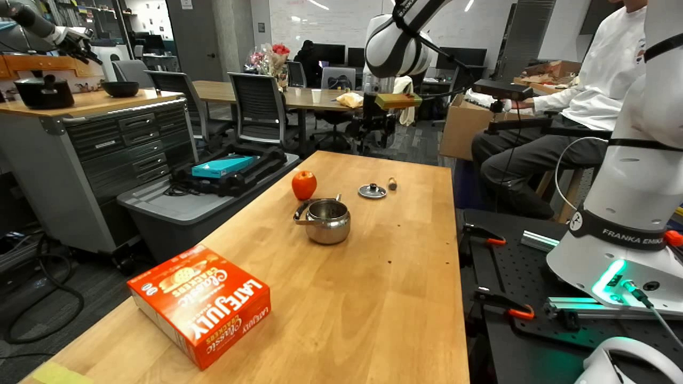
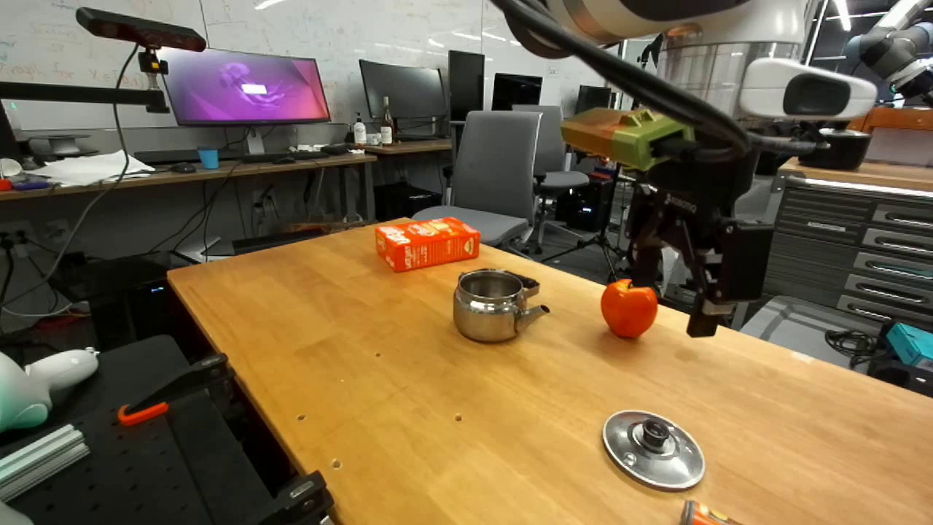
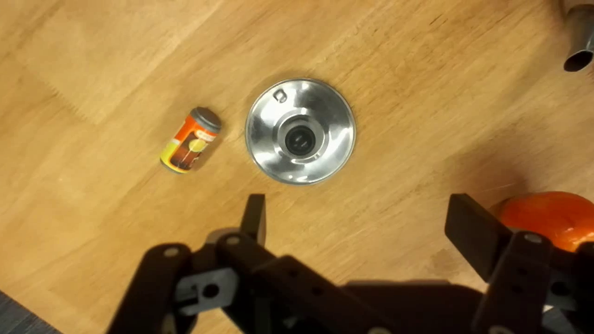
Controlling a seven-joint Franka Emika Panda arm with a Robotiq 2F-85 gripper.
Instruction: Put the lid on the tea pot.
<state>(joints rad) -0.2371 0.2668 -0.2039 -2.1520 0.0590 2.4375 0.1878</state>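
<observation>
The lid point(image 1: 372, 191) is a small round silver disc with a dark centre knob. It lies flat, knob up, on the wooden table in both exterior views point(image 2: 654, 450) and in the wrist view point(image 3: 300, 134). The tea pot point(image 1: 331, 229) is a squat shiny steel pot with its top open, standing upright away from the lid point(image 2: 487, 313). Only its spout point(image 3: 580, 41) shows at the wrist view's right edge. My gripper point(image 3: 357, 202) is open and empty, raised above the table point(image 2: 672, 302). In the wrist view the lid lies ahead of the fingertips, nearer the left finger, untouched.
A red-orange fruit point(image 2: 629, 309) stands near the pot and beside my right finger in the wrist view point(image 3: 552, 218). A small orange can point(image 3: 190, 140) lies on its side close to the lid. An orange cracker box point(image 1: 200, 304) lies beyond the pot. The table edge point(image 1: 460, 266) faces the robot base.
</observation>
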